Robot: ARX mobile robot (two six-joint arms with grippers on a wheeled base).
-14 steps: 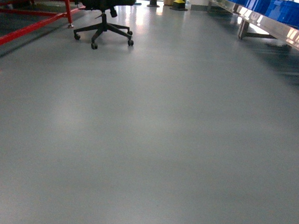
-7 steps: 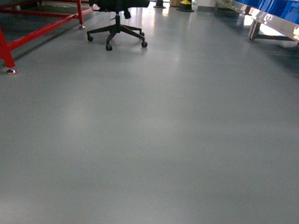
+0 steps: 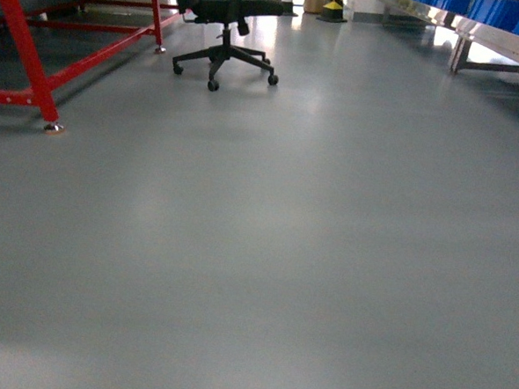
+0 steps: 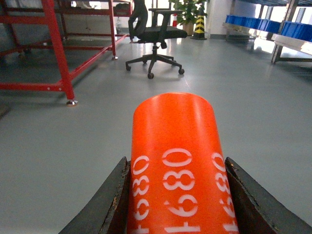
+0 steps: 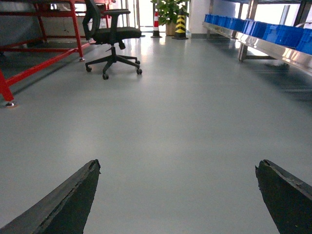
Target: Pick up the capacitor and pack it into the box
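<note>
Biggest worry here is the carry itself: the smooth, slightly glossy grey floor (image 3: 309,250) fills most of every view and there's no pale pink box anywhere in sight, so there's ground to cover before anything gets packed. If the base jolts or turns hard on the way, the load could creep out of the grip, since it's a slick round body that would slide lengthwise easily.

Obstacles next. The red painted steel frame (image 3: 30,57) on the left has tube legs on small metal feet, and the black mesh office chair (image 3: 226,16) stands on a five-star caster base just beyond it; a chair on casters rolls if nudged. On the right, a long shiny metal rack with blue plastic bins (image 5: 263,31) runs along the wall. A yellow-and-black striped post (image 5: 180,23) and a potted plant (image 5: 168,9) stand at the far end.

The orange glossy cylindrical capacitor (image 4: 178,165) with white printed digits sits clamped between the dark matte fingers of the left gripper (image 4: 178,195), lying along them, domed end forward. How deep the grip goes I can't really tell, the lower part is cropped.

The right gripper (image 5: 180,195) has its jaws spread wide with nothing between them.
</note>
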